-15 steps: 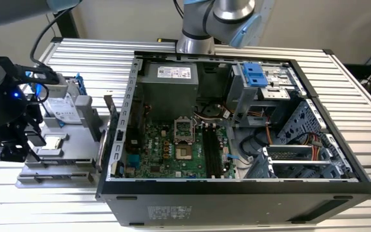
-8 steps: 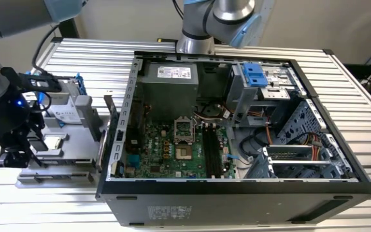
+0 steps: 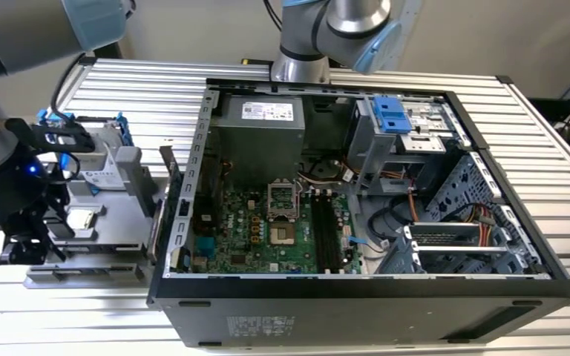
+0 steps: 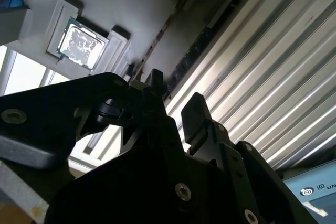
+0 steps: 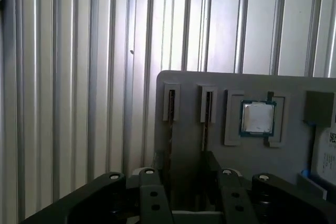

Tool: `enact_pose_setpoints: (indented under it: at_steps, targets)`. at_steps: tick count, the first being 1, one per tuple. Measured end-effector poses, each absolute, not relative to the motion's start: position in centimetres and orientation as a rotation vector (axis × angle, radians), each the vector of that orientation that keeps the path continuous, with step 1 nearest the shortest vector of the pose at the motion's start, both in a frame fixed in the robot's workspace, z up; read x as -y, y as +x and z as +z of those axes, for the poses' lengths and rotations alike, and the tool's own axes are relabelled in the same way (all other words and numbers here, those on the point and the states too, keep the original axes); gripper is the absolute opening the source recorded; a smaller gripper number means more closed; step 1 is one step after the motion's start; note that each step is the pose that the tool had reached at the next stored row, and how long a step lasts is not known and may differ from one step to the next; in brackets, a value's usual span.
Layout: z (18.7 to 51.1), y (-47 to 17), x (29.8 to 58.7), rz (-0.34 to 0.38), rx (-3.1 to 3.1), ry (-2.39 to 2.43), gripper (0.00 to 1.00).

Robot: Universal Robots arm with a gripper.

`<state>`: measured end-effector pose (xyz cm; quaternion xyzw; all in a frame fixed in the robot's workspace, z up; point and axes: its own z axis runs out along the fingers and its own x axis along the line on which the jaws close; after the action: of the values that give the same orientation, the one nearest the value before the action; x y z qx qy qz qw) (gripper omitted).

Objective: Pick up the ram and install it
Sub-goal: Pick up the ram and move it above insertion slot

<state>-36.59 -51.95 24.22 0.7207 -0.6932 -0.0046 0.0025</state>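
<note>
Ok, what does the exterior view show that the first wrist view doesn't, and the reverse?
Exterior view: the open black computer case with its green motherboard. First wrist view: thin dark ram sticks on edge in two slots, and the open fingers. Both: the grey holder tray, its square silver processor chip, the ribbed metal table.

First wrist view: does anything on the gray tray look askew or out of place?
Nothing stands out. The processor lies flat in its recess on the tray, and both ram sticks stand straight on edge.
</note>
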Motion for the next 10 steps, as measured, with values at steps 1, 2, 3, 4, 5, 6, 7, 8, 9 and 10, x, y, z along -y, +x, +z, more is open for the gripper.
enact_pose_setpoints:
  at_steps: [1,2,3,4,5,6,7,8,9,10]
  targets:
    - [24.03,-36.64,51.95,-0.014,2.175,2.261,1.00]
    - [23.85,-36.66,51.95,-0.014,2.174,2.261,1.00]
    - [23.68,-36.68,51.95,-0.014,2.174,2.261,1.00]
    - [23.51,-36.70,51.95,-0.014,2.174,2.260,1.00]
    - [23.43,-36.70,51.95,-0.014,2.174,2.260,1.00]
    - [23.43,-36.71,51.95,-0.014,2.174,2.260,1.00]
    - [23.43,-36.71,51.95,-0.014,2.174,2.260,1.00]
    - [23.36,-36.71,51.95,-0.014,2.174,2.260,1.00]
    - [23.31,-36.71,51.95,-0.014,2.174,2.260,1.00]
    - [23.29,-36.71,51.95,-0.014,2.175,2.260,1.00]
